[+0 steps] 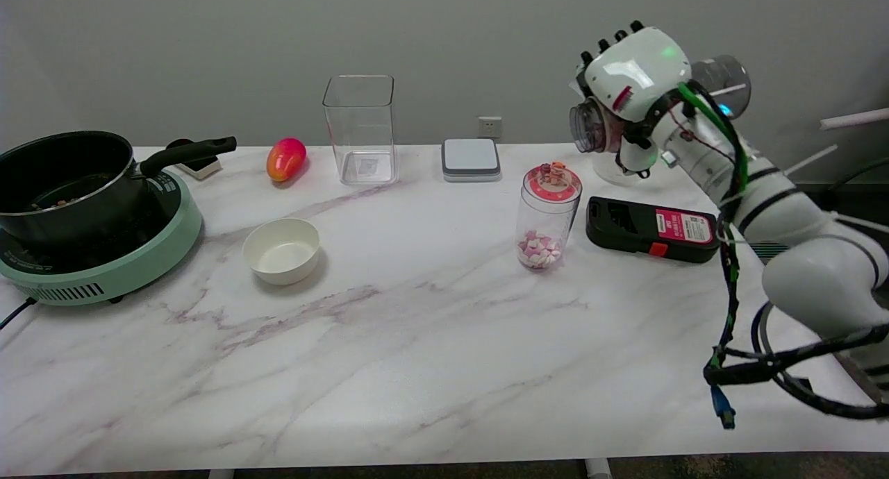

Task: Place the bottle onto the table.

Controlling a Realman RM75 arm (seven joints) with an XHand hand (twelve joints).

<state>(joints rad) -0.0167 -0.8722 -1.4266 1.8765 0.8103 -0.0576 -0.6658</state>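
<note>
The robot hand [628,94] is up in the air at the far right, fingers wrapped around a clear bottle [719,83] lying roughly level, mouth toward the left, base behind the wrist. Well below it spreads the glossy white marble surface [417,340], with a round pink-lidded clear jar [546,215] down to the left.

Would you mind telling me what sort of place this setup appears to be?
Probably a lab bench staged as a kitchen counter: a marble-patterned table holds a black pot on a green induction cooker, plus a white bowl.
</note>
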